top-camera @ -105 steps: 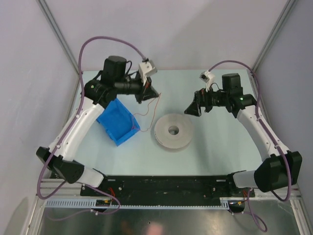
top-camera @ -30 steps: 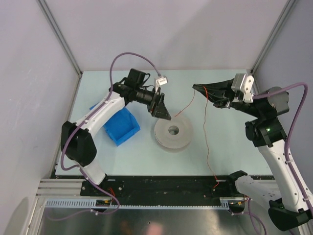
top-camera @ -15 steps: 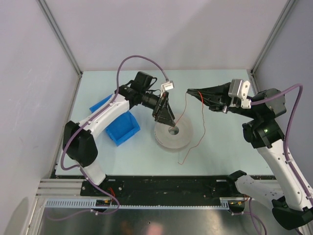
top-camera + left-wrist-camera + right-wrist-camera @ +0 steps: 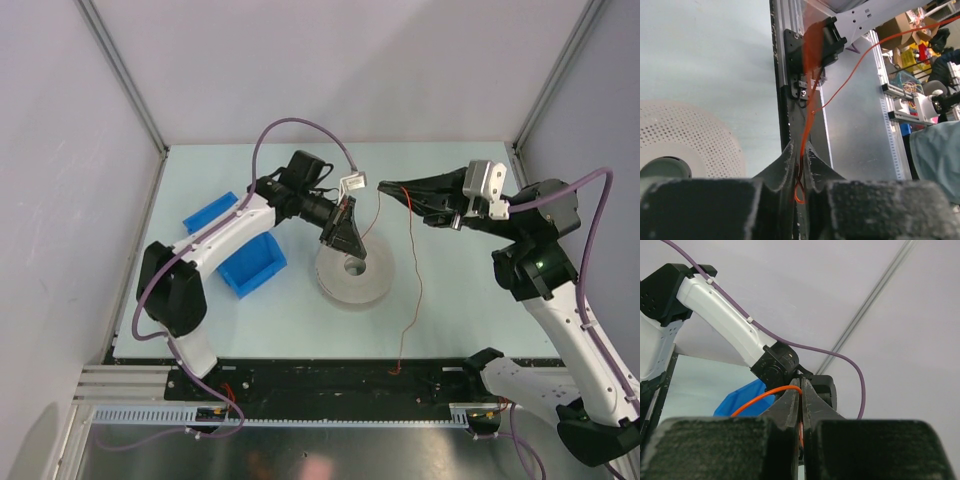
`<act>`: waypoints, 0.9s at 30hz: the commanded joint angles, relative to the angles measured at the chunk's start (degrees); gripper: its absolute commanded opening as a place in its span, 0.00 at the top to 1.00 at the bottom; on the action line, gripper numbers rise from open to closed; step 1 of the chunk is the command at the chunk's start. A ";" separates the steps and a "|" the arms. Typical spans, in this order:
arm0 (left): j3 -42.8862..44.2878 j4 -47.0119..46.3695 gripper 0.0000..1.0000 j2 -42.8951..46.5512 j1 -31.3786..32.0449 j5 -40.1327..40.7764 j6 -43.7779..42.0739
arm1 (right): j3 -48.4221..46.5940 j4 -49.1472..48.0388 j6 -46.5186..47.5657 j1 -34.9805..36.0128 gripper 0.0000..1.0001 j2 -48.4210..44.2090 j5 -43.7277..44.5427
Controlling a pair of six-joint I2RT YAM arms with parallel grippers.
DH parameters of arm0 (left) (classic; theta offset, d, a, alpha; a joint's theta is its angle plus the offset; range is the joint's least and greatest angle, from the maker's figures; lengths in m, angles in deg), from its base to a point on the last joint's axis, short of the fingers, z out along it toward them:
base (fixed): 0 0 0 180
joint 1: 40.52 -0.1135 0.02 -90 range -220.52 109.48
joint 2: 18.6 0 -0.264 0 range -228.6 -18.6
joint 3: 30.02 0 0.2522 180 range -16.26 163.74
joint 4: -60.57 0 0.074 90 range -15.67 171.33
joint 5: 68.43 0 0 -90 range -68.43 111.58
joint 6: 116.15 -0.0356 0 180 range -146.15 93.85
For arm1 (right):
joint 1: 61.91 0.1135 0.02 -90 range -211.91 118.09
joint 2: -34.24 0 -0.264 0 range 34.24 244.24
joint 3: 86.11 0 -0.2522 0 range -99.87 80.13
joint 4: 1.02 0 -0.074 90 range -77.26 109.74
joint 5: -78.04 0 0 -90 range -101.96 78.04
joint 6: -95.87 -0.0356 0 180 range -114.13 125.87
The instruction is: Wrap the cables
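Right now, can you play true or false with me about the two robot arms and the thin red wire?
1. The right tool pinches the thin reddish-brown wire. True.
2. The round grey-white spool sits inside the blue plastic bin. False: it lies on the table beside the bin.
3. The left tool is over the spool. True.
4. All of the wire is wound on the spool. False: a long piece hangs loose from the right tool toward the near edge of the table.
5. The left tool is wide open. False: its fingers are closed on the wire.
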 commanded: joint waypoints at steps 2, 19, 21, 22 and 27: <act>1.52 -1.84 0.98 1.87 -1.05 0.94 2.14 | -0.85 1.50 0.12 0.38 1.00 0.79 4.06; -10.82 -2.20 1.00 16.83 -29.79 29.61 13.65 | -2.58 31.26 12.07 -11.08 0.07 25.08 11.37; -11.20 -2.15 1.00 17.07 -30.76 28.85 12.63 | -2.50 38.68 12.79 -15.59 0.05 27.06 11.25; -11.34 -2.14 0.99 17.32 -31.07 28.47 12.23 | -2.50 42.40 12.84 -17.79 0.05 27.88 11.24; -11.14 -2.21 0.93 18.30 -31.47 30.49 11.19 | -1.38 59.61 9.91 -22.71 0.17 30.43 15.04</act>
